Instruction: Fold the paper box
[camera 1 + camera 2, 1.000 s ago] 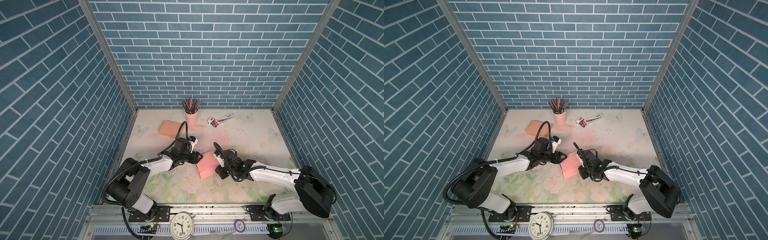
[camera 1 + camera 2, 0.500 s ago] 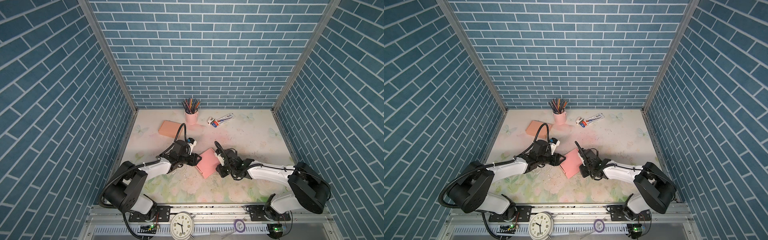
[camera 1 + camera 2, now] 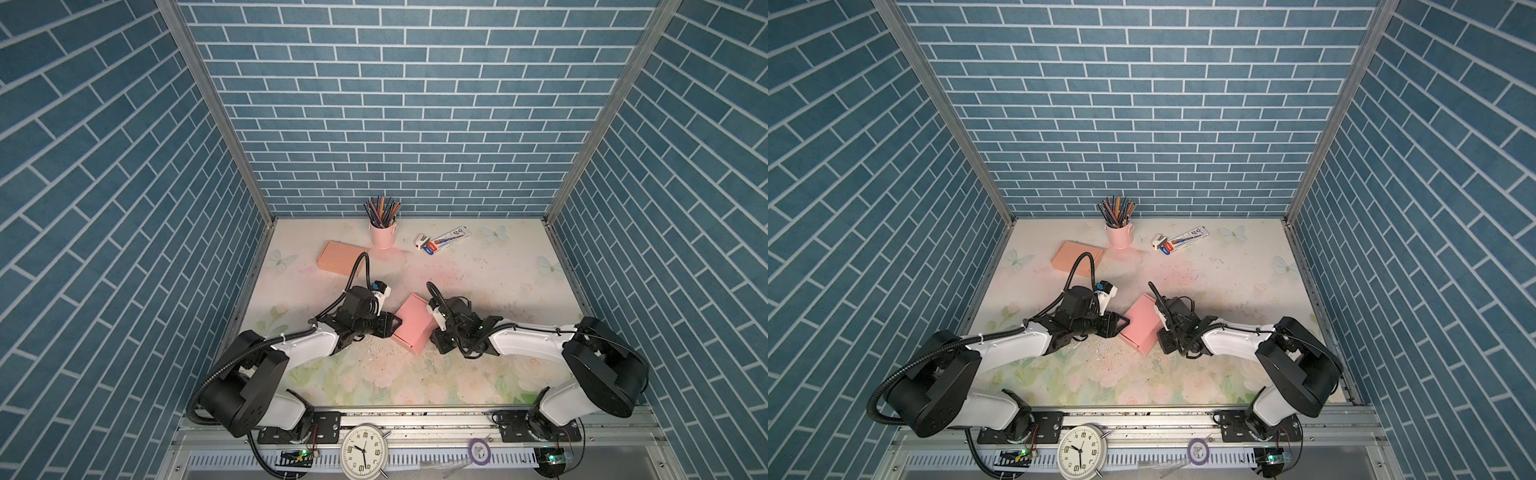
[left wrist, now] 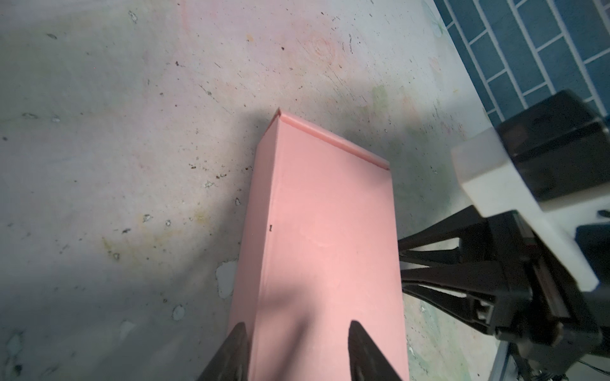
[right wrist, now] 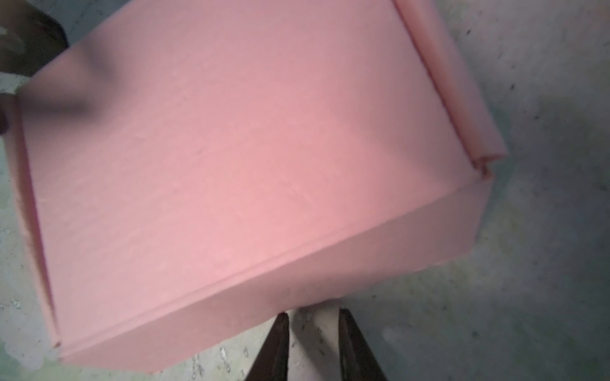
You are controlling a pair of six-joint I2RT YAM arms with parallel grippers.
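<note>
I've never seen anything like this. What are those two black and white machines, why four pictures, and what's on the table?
They are two robot arms, each ending in a two-fingered gripper. The two wide pictures come from a twin camera overhead, so they look nearly alike. The two close-ups come from a small camera on each wrist. On the flowery table lies a pink paper box, which the arms are to fold. The left gripper is at one side of it, the right gripper at the opposite side. The right jaws stand slightly apart, only table showing between them; whether the left gripper pinches the box I cannot tell. Farther back sit a peach box, a pink cup of pencils and a pen pack. A clock sits in front.
</note>
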